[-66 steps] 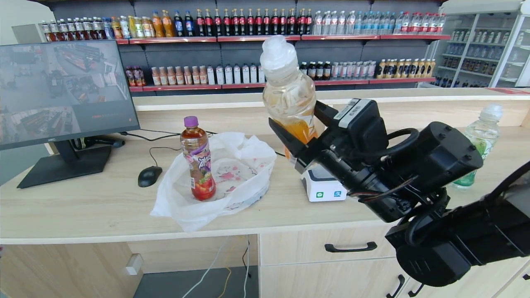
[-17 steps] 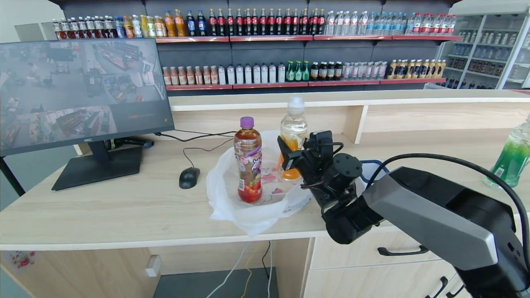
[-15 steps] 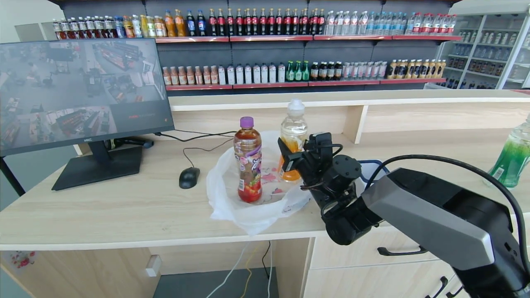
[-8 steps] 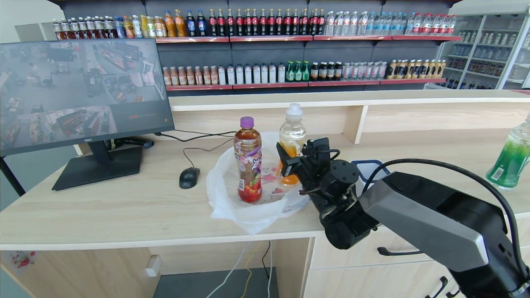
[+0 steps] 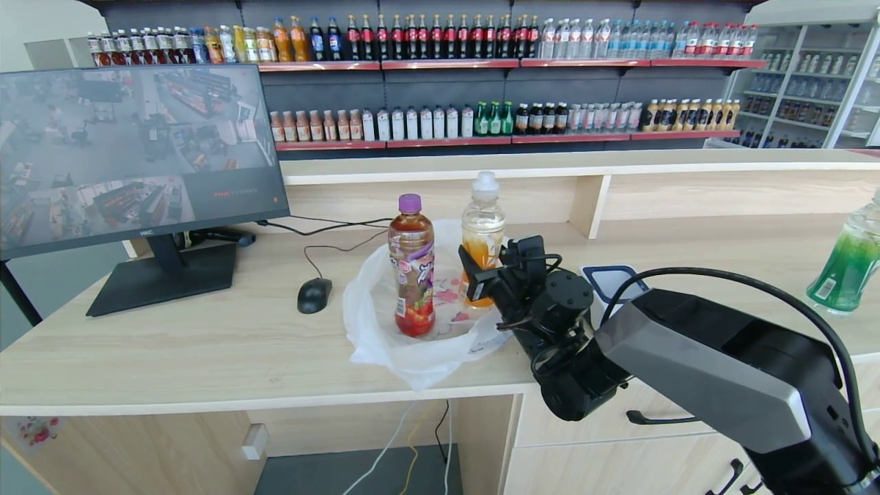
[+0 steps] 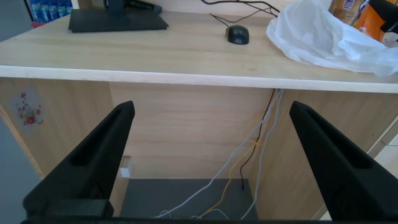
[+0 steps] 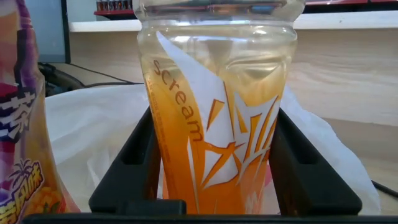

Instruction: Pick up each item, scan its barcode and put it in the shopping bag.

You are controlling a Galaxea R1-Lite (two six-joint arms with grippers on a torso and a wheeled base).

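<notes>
- Head view: the step in hand is bagging the orange bottle [image 5: 482,227]. The right jaws grip its lower body, one on each side, and hold it upright.
- The orange bottle stands within the open mouth of the bag [image 5: 385,344], just beside the red bottle [image 5: 411,265] already there, with a narrow gap between the two. The arm hides its base, so it cannot be told whether the base rests on the bag's floor.
- Right wrist view: the orange bottle [image 7: 214,93] fills the space between the right jaws, which press on the label at both sides. The white film of the bag [image 7: 93,124] lies behind and around it.
- Next move, as judged: lower until the base bears, part the jaws, then withdraw clear of the bag's rim without nudging the red bottle.
- Left wrist view: the left jaws are spread wide and empty, below the front edge of the table [image 6: 186,59], well apart from the bag [image 6: 311,37].
- Left to do, as judged: the green bottle [image 5: 842,265] stands on the table at the robot's far right, with the scanner [image 5: 614,278] between it and the bag.
</notes>
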